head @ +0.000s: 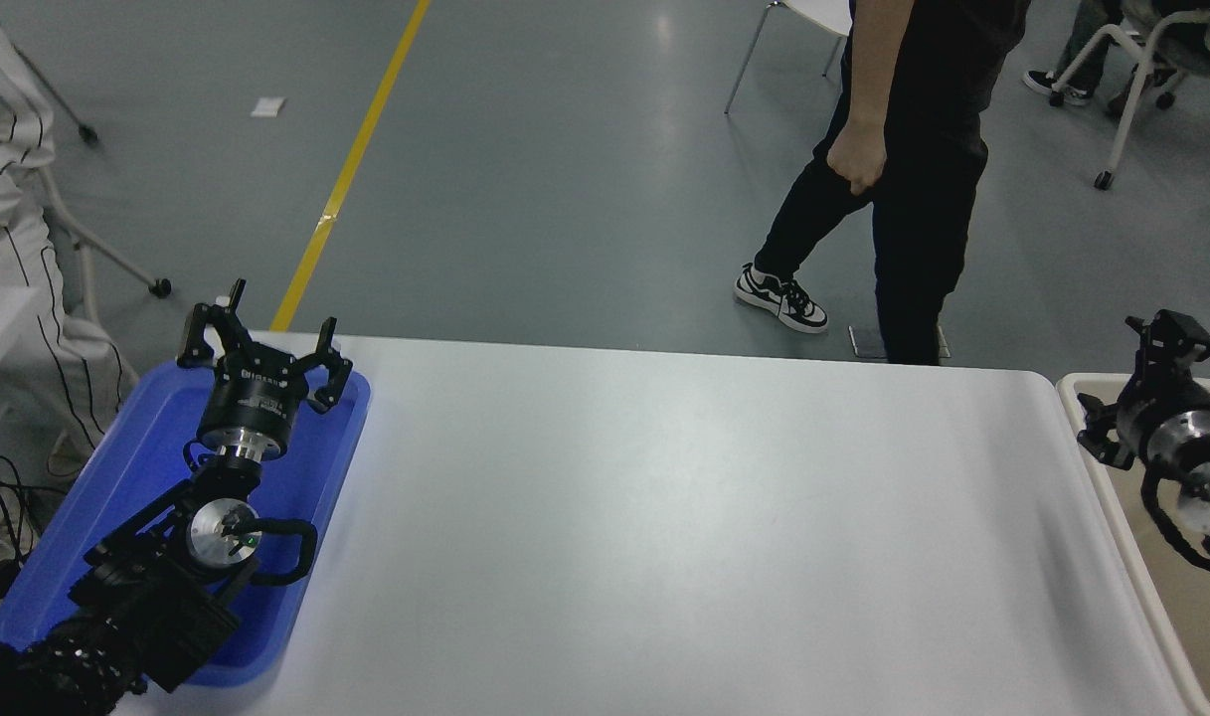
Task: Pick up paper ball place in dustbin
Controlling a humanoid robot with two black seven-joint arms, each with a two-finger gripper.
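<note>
Right end effector [1129, 386] above the dustbin [1131, 527] rim, spread and empty. Paper ball nowhere in view, perhaps inside the bin past the frame. Lift clear of the rim before swinging over the desk [664, 517]. Left end effector [263, 348] parked, spread, over blue tray [147, 447].

My table [664, 537] is white with rounded far corners. A blue tray [306, 467] lies on it along the left edge, reaching from the far left corner toward the near one. The dustbin [1112, 477] sits just past the right edge, its rim close against it.
</note>
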